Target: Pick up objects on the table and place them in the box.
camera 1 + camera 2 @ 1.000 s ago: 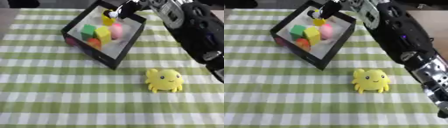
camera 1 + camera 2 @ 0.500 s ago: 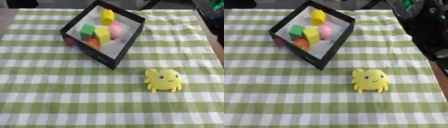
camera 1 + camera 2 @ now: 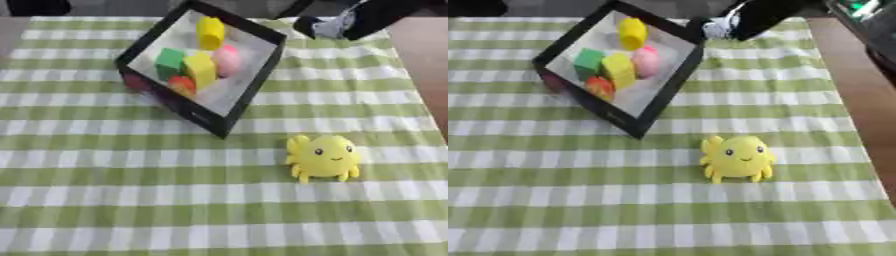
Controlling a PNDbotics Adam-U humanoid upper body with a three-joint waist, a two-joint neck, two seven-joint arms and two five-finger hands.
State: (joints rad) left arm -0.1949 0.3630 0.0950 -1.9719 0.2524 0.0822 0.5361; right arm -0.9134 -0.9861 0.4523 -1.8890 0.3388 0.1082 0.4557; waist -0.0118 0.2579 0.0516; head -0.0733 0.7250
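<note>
A black box (image 3: 255,82) stands tilted at the upper left of the green checked cloth. Inside it lie a yellow cylinder (image 3: 210,32), a green block (image 3: 169,62), a yellow block (image 3: 199,70), a pink piece (image 3: 227,59) and a red-orange piece (image 3: 182,85). A yellow crab toy (image 3: 324,157) sits on the cloth, below and right of the box. My right hand (image 3: 325,26) shows blurred at the top, just beyond the box's far right corner, with its dark arm running off to the upper right. It seems to hold nothing. My left hand is out of view.
The checked cloth (image 3: 105,200) covers the table. Bare brown table (image 3: 426,65) shows along the right edge. A dark shape (image 3: 35,6) sits at the top left corner beyond the cloth.
A second ago my right hand was over the box with the yellow cylinder. The cylinder now lies in the box, and the hand has drawn back to the upper right.
</note>
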